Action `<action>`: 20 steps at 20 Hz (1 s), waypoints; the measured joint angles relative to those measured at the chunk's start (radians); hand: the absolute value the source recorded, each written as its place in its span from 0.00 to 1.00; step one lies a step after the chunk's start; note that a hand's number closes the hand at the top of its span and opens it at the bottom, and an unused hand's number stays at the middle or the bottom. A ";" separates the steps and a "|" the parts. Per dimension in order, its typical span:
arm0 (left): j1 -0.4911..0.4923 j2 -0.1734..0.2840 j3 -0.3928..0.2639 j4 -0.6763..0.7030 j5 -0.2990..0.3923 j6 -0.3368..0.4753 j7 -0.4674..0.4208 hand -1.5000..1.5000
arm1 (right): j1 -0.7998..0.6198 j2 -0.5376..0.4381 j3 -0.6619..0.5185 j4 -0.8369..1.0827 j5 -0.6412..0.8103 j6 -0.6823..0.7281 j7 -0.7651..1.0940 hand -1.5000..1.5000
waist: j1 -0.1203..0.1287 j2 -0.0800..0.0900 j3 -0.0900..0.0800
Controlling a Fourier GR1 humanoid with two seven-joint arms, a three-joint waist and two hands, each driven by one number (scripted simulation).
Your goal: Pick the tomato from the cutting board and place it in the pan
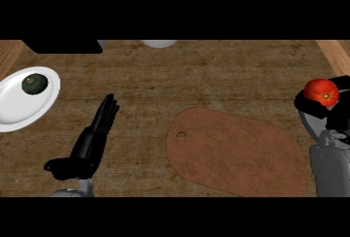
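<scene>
The bench (205,74) is a brown, wood-grained surface that fills the head view, with lighter wooden strips at the upper left and upper right corners.

The cutting board (236,155) is a reddish-brown, rounded slab lying flat on the bench, right of centre. A small round hole sits near its left edge. Nothing lies on its upper face.

The white plate (17,109) lies at the left edge of the view, well apart from the cutting board. A dark green, round fruit, possibly an avocado (34,84), rests on the upper part of the plate.

The left hand (96,134) shows at lower left, between the plate and the cutting board. Its fingers are straight and point up the view; it is open, holds nothing and touches neither item.

The right hand (315,107) shows at the right edge, beyond the cutting board's right side. Its fingers are curled round the tomato (321,90).

The tomato is red with a small yellowish mark on its face. It sits at the top of the right hand, clear of the cutting board and above the board's upper right corner in the view.

A black object (63,45) and a pale rounded object (159,43) are cut off by the top of the view.
</scene>
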 measured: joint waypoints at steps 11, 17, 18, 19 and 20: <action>-0.017 -0.010 0.005 0.018 -0.007 -0.003 -0.002 0.50 | -0.055 -0.220 -0.213 0.399 -0.178 -0.320 -0.297 1.00 | 0.010 0.004 0.001; -0.022 -0.019 -0.003 0.009 -0.010 -0.006 0.009 0.50 | -0.152 -0.335 -0.303 0.715 -0.356 -0.428 -0.548 1.00 | 0.018 0.006 0.002; -0.023 -0.024 -0.005 0.019 -0.014 -0.003 0.001 0.50 | -0.164 -0.350 -0.310 0.746 -0.379 -0.387 -0.549 0.00 | 0.018 0.007 0.002; -0.023 -0.026 -0.010 0.017 -0.018 -0.002 0.001 0.50 | -0.173 -0.361 -0.314 0.787 -0.387 -0.346 -0.535 0.00 | 0.022 0.008 0.002; -0.022 -0.028 -0.013 0.018 -0.020 -0.001 -0.005 0.50 | -0.182 -0.377 -0.313 0.826 -0.390 -0.294 -0.520 0.00 | 0.027 0.009 0.002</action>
